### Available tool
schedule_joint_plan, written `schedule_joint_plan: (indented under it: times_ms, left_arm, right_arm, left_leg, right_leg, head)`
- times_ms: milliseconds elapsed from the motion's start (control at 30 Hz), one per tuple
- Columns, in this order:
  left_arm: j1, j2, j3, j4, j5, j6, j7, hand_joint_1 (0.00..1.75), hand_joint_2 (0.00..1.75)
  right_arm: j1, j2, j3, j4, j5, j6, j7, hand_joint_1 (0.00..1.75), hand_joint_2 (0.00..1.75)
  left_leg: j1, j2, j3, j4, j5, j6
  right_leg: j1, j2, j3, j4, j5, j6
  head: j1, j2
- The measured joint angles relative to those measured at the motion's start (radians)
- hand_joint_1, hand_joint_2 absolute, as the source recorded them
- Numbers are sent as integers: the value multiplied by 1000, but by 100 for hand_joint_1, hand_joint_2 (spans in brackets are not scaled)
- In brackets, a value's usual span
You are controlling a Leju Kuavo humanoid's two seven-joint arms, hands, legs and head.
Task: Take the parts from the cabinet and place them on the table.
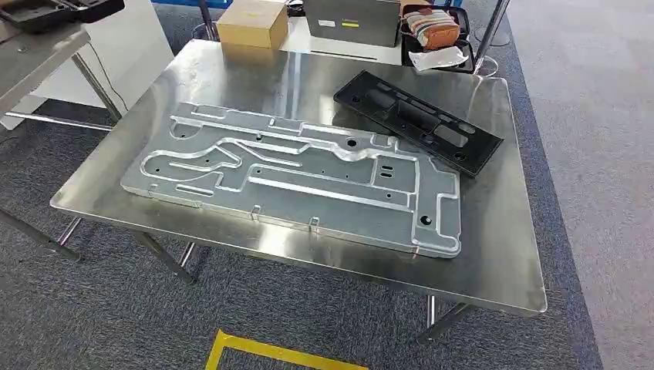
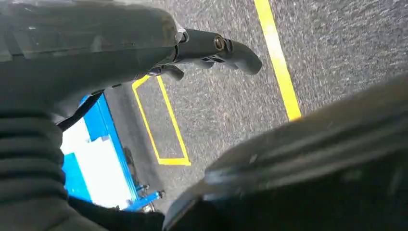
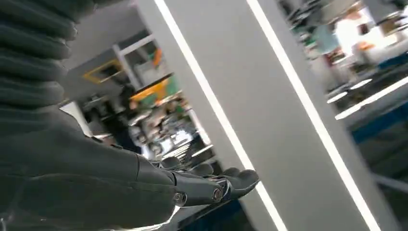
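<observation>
- Two parts already lie on the steel tabletop [image 1: 493, 254]: a large machined aluminium plate [image 1: 308, 181] and a black plastic frame [image 1: 420, 119].
- Flat on its broad face, the aluminium plate takes up the near and middle tabletop, its long edge running from far left to near right; I judge it was laid that way so the thin sheet rests fully supported.
- Its surface is bright and matte, cut with shallow channels, raised ribs, round holes and small tabs along the near edge.
- Beyond it, on the far right, the black frame lies flat too, its near edge overlapping the plate's far right corner; it is long, narrow and dull, with rectangular cut-outs.
- My left hand [image 2: 211, 50] hangs over grey carpet marked with yellow tape, fingers [image 2: 240, 53] gently curled and holding nothing.
- My right hand [image 3: 211, 185] is raised before a pale upright panel, fingers [image 3: 238, 178] stretched out side by side with nothing in them, as far as the blurred view lets me tell.
- A cardboard box [image 1: 253, 23] and a grey case [image 1: 351, 19] stand past the far edge.
</observation>
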State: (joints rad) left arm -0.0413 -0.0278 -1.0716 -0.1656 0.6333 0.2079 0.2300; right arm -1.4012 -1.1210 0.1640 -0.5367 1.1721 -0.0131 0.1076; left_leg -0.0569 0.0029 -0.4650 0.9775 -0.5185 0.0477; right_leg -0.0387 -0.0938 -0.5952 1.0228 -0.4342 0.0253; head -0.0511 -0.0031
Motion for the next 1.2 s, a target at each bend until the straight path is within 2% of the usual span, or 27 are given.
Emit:
schedule_joint_plan:
  times_ms: [67, 167, 300, 367, 433, 500, 567, 600, 667, 733, 800, 933, 967, 1000, 1033, 1067, 1133, 1200]
  left_arm:
    - [6, -8, 0, 0, 20, 21, -11, 0, 0]
    - [7, -17, 1, 0, 29, 35, -13, 0, 0]
    - [-6, -24, 1, 0, 40, 54, -6, 0, 0]
    - [-13, -28, 1, 0, 48, 72, -25, 0, 0]
    - [-19, -30, 1, 1, 56, 85, -53, 0, 0]
    - [-21, -29, 0, 2, 62, 99, -72, 0, 0]
    - [-26, -28, 0, 3, 64, 101, -80, 0, 0]
    - [-26, -27, 0, 3, 64, 103, -81, 0, 0]
    - [-27, -25, 0, 4, 64, 106, -82, 0, 0]
    - [-26, -21, 0, 9, 66, 125, -82, 0, 0]
    - [-27, -13, 0, 9, 75, 147, -82, 0, 0]
    - [-28, 16, 1, 12, 102, 172, -91, 0, 0]
    - [-28, 26, 1, 15, 103, 176, -94, 0, 0]
    - [-27, 34, 1, 18, 104, 184, -100, 0, 0]
    - [-28, 44, 1, 19, 105, 188, -106, 0, 0]
    - [-29, 55, 1, 19, 107, 192, -111, 0, 0]
    - [-33, 71, 1, 24, 108, 193, -116, 0, 0]
    - [-37, 81, 0, 26, 109, 188, -116, 0, 0]
  right_arm:
    - [110, -99, -9, 54, -128, -76, -36, 0, 175]
    - [259, -186, -49, 156, -235, -177, -87, 0, 175]
    - [406, -245, -101, 212, -298, -183, -73, 0, 175]
    - [594, -269, -157, 282, -436, -238, -91, 0, 175]
    - [865, -250, -244, 335, -652, -291, -87, 0, 175]
    - [1042, -171, -342, 349, -807, -320, -23, 0, 175]
    - [1180, -94, -391, 351, -826, -344, 24, 0, 175]
    - [1211, -56, -410, 353, -827, -354, 41, 0, 175]
    - [1278, -17, -435, 354, -829, -354, 60, 0, 175]
    - [1326, 27, -471, 352, -851, -313, 84, 0, 175]
    - [1358, 119, -512, 349, -860, -308, 119, 0, 175]
    - [1395, 412, -552, 352, -872, -366, 171, 0, 175]
    - [1399, 470, -560, 353, -873, -372, 184, 0, 175]
    - [1401, 543, -568, 354, -880, -366, 210, 0, 0]
    - [1401, 598, -575, 355, -889, -359, 235, 0, 0]
    - [1400, 676, -585, 357, -899, -359, 262, 0, 0]
    - [1399, 797, -600, 359, -909, -361, 280, 0, 0]
    - [1396, 884, -610, 360, -900, -354, 279, 0, 0]
  left_leg:
    - [4, 1, 7, 0, -7, 4]
    - [4, 6, 9, -1, -8, 3]
    - [6, 16, 10, 0, -10, 3]
    - [14, 15, 7, 0, -11, 2]
    - [23, 8, 5, 1, -11, 1]
    - [25, 8, 5, 1, -10, -1]
    - [25, 7, 6, 1, -10, -2]
    - [24, 7, 5, 1, -10, -2]
    - [22, 6, 4, 1, -10, -2]
    - [26, 7, 4, 0, -10, -3]
    - [35, 9, 6, 1, -13, -9]
    - [41, 12, 7, 0, -12, -14]
    - [41, 12, 7, 0, -12, -14]
    - [43, 13, 7, 0, -13, -17]
    - [44, 14, 8, 0, -12, -19]
    - [44, 15, 8, 1, -12, -20]
    - [44, 17, 7, 1, -12, -21]
    - [43, 19, 7, 1, -11, -22]
  right_leg:
    - [3, 1, 9, -2, -5, 4]
    - [2, 3, 11, -2, -6, 4]
    - [6, 13, 9, -3, -6, 4]
    - [11, 13, 13, -6, -6, 4]
    - [18, 6, 18, -11, -5, 3]
    - [21, 6, 18, -12, -5, 3]
    - [22, 5, 17, -13, -5, 2]
    - [21, 4, 15, -12, -6, 2]
    - [19, 4, 13, -10, -7, 2]
    - [23, 4, 13, -10, -8, 0]
    - [32, 7, 17, -14, -8, -2]
    - [38, 10, 17, -15, -9, -7]
    - [39, 11, 17, -15, -9, -8]
    - [40, 12, 16, -15, -9, -11]
    - [42, 13, 16, -15, -9, -13]
    - [42, 13, 15, -15, -8, -15]
    - [39, 15, 14, -14, -7, -16]
    - [37, 17, 13, -12, -6, -17]
  head:
    - [0, 0]
    - [0, 0]
    - [0, 0]
    - [-1, 0]
    - [0, 0]
    - [0, 0]
    - [0, 0]
    - [0, 0]
    - [0, 0]
    - [0, 0]
    - [0, 0]
    - [0, 0]
    - [0, 0]
    - [0, 0]
    - [0, 0]
    - [0, 0]
    - [-1, 0]
    - [0, 0]
